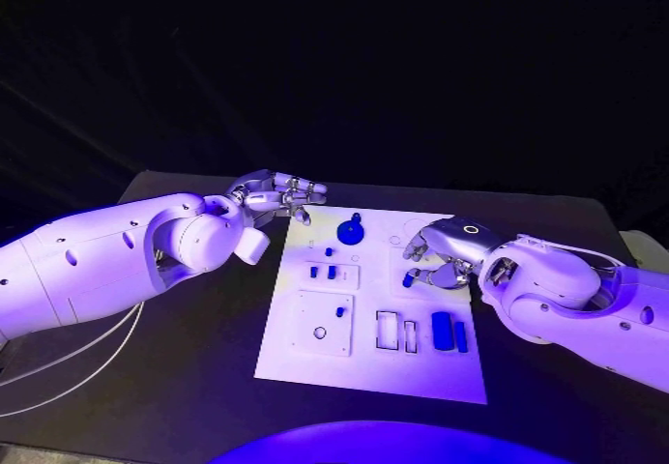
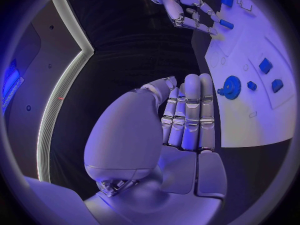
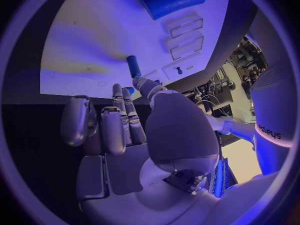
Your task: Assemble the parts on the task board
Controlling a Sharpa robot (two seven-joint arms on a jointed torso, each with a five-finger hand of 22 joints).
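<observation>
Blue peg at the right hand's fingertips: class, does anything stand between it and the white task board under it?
Nothing visible does. The right hand is still open, with its thumb by the small blue peg above the task board, and bare white board lies beneath it. The blue gear sits off to one side.

- Head view: high above, looking down on black table (image 1: pixel 182 387) and whole task board (image 1: pixel 376 372); both arms enter from sides.
- Left wrist view: close behind left hand (image 2: pixel 184 120), facing board's edge and blue round part (image 2: pixel 232 87).
- Right wrist view: close behind right hand (image 3: pixel 125 120), facing board.
- Shared: board, in all three.
</observation>
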